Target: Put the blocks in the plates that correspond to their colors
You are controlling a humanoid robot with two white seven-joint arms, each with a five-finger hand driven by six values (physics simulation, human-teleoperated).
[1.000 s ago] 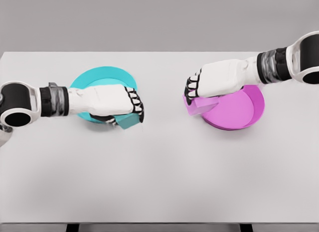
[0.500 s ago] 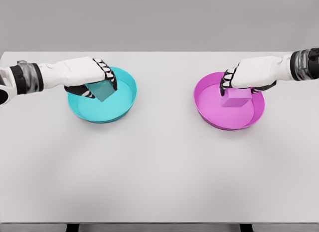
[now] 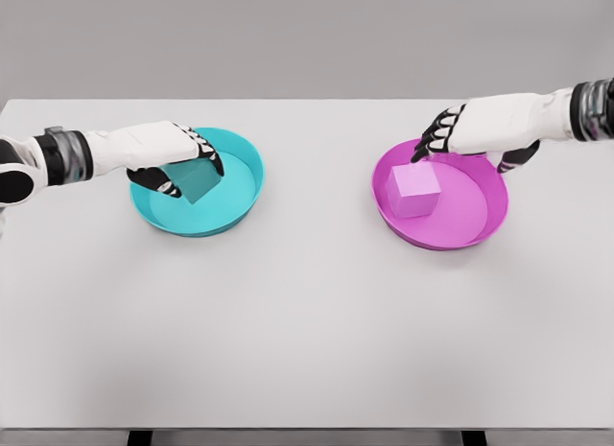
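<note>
A teal block (image 3: 196, 183) sits low inside the teal plate (image 3: 240, 192) at the left of the table. My left hand (image 3: 189, 171) reaches over the plate's back rim, with thumb and fingers still closed around the block. At the right, a pink block (image 3: 414, 190) lies free on the floor of the pink plate (image 3: 470, 225). My right hand (image 3: 463, 147) hovers over that plate's back rim with its fingers spread, holding nothing and clear of the block.
The white table (image 3: 307, 321) stretches wide in front of both plates, with its front edge near the bottom of the view. A grey wall stands behind the table.
Both hands carried their blocks from beside the plates to over them. The right hand then let go of the pink block, which dropped into the pink plate. The teal block sank lower.
</note>
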